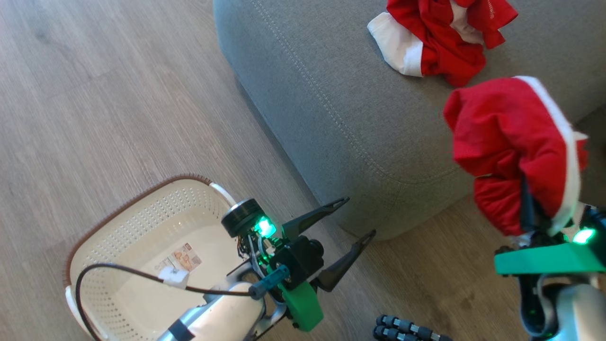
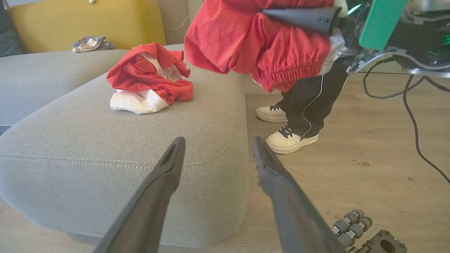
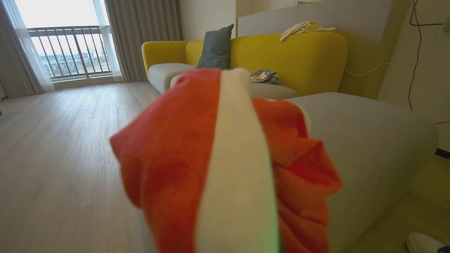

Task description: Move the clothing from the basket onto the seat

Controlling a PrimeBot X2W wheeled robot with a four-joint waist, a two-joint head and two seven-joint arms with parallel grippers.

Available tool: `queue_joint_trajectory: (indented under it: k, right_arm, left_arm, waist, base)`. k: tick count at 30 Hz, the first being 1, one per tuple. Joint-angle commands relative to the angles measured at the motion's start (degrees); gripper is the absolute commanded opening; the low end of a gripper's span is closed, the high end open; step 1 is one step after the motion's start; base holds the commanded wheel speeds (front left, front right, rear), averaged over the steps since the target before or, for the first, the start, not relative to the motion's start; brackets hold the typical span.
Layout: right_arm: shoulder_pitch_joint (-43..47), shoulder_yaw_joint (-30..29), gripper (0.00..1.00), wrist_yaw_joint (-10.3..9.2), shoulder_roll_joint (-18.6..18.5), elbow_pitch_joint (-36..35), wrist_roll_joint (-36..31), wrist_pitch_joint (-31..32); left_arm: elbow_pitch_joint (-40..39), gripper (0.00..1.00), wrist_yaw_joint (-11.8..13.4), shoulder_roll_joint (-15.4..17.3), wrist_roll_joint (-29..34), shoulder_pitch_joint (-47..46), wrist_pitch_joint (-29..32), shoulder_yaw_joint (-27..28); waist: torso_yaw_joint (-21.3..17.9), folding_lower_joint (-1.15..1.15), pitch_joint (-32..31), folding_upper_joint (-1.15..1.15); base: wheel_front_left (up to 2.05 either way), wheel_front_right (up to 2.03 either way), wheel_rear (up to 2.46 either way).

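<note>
Pale wood-plank floor (image 1: 118,94) throughout. A person stands on it: dark trousers (image 2: 309,102) with white piping, cream sneakers (image 2: 290,140), both soles flat. A segmented wheel of the robot's own base stands on the boards nearby. Yellow sofa backrest (image 3: 291,59) carries a draped pale cloth (image 3: 306,27); grey-blue pillow (image 3: 216,47) leans against it, crumpled grey rag (image 3: 263,76) just below. Balcony window (image 3: 70,49), curtains (image 3: 140,35) drawn aside.
</note>
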Motion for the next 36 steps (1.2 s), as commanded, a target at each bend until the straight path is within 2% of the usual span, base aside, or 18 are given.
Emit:
queue_joint_trajectory:
  k: [1,6,12,18,24,32,36]
  right_arm:
    - [-1.42,-0.05,0.00,-0.02,-0.63,-2.60,0.31,-0.13]
    - [-4.16,-1.29,0.00,-0.02,-0.63,-3.85,-0.20,-0.13]
    - [-12.14,-2.78,0.00,-0.02,-0.74,-5.83,-2.70,-0.13]
    - [-23.79,-3.76,0.00,-0.02,-3.90,-4.12,-2.35,-0.13]
    - [-36.07,-4.69,0.00,-0.02,-8.53,2.21,-1.81,-0.13]
    - [-49.93,-6.93,0.00,-0.02,-14.06,15.39,-0.19,-0.13]
    - [-55.02,-7.80,0.00,-0.02,-15.12,22.23,-0.80,-0.13]
  left_arm:
    - [-1.72,1.00,-0.04,0.53,-0.40,-1.98,-0.28,1.33]
    - [-2.20,1.00,-0.04,1.36,0.15,-2.39,-0.28,1.57]
    - [-2.36,1.00,-0.04,4.43,1.27,-3.67,-0.28,-0.23]
    - [-3.27,1.00,-0.04,8.07,2.49,-5.39,-0.28,-2.78]
    - [-3.80,1.00,-0.04,10.85,3.16,-7.25,-0.28,-4.83]
    - [-4.42,1.00,-0.04,12.87,3.51,-8.31,-0.28,-4.44]
    - [-4.75,1.00,-0.04,13.87,3.70,-8.87,-0.28,-4.60]
  waist:
    - [-0.02,0.00,0.29,0.00]
    - [-0.25,0.00,2.67,0.00]
    - [-0.61,0.00,7.50,0.00]
    - [-0.83,0.00,12.75,0.00]
    - [-0.60,0.00,17.02,0.00]
    - [-0.35,0.00,20.77,0.00]
    - [0.01,0.00,22.30,0.00]
  base:
    - [0.00,0.00,0.00]
    - [0.00,0.00,0.00]
    - [0.00,0.00,0.00]
    - [0.00,0.00,0.00]
    - [0.00,0.00,0.00]
    - [0.00,0.00,0.00]
    - [0.00,0.00,0.00]
